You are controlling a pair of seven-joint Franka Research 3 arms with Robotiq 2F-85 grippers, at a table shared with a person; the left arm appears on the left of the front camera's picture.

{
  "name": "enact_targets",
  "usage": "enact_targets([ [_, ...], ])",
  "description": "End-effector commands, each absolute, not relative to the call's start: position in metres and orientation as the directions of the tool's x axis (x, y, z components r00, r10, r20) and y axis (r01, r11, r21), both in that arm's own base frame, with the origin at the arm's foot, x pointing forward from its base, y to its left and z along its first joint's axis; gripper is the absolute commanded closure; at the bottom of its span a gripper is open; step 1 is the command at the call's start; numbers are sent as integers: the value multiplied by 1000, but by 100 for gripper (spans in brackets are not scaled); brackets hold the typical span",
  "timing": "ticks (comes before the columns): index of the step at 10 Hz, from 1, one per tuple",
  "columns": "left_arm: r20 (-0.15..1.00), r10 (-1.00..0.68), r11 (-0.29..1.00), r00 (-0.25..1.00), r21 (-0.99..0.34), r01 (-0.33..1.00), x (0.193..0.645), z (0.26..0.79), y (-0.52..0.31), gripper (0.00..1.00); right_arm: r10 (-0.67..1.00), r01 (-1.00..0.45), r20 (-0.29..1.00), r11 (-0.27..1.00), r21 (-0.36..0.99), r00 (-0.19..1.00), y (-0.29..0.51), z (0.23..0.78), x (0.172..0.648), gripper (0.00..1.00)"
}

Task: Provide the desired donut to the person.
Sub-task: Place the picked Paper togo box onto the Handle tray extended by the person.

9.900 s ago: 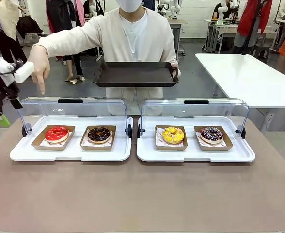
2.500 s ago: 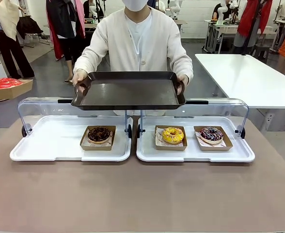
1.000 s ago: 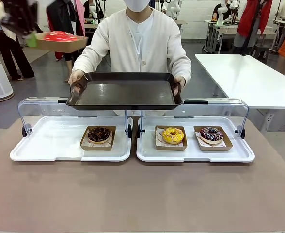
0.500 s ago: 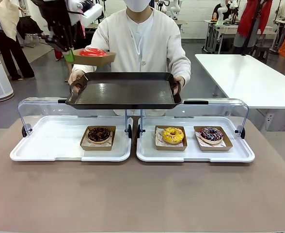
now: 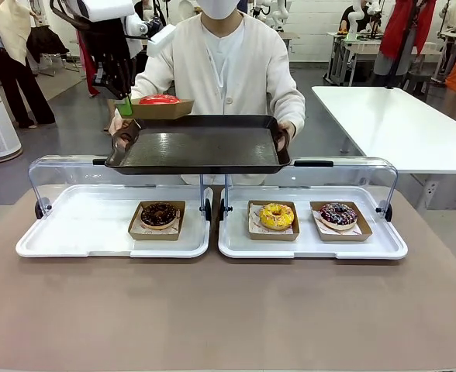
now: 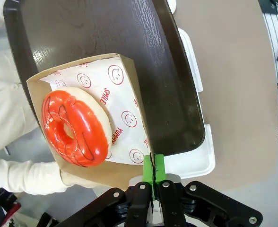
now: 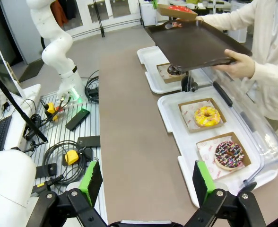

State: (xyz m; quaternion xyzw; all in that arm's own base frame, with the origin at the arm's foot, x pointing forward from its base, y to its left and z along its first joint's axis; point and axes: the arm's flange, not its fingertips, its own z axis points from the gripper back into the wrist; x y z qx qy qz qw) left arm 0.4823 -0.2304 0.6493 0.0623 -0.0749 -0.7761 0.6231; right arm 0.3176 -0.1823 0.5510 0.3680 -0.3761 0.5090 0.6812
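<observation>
Person (image 5: 228,70) behind worktop (image 5: 228,310), tray (image 5: 201,147) held above it; left pincer (image 5: 125,107) grips carton (image 5: 168,110) with donut (image 5: 159,99) over tray's far left corner.

Glossy donut (image 6: 75,125) in a cardboard box (image 6: 113,171); grainy dark tray (image 6: 106,28).

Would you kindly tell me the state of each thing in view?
Tray, held level by the person.
Box, held over the tray's corner, red donut inside.
Left tool, shut on the box's edge.
Right tool, open, holding nothing.
Left cover, open.
Right cover, open.
</observation>
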Motion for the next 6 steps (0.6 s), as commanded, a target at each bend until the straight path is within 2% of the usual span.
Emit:
enact_targets([
  [1, 7, -971, -232, -240, 226, 946, 484, 652, -233, 99, 409, -971, 891, 208, 116, 195, -182, 551, 317, 0],
  [6, -5, -980, -195, -198, 205, 959, 489, 645, -237, 99, 409, -971, 891, 208, 116, 195, -182, 551, 317, 0],
])
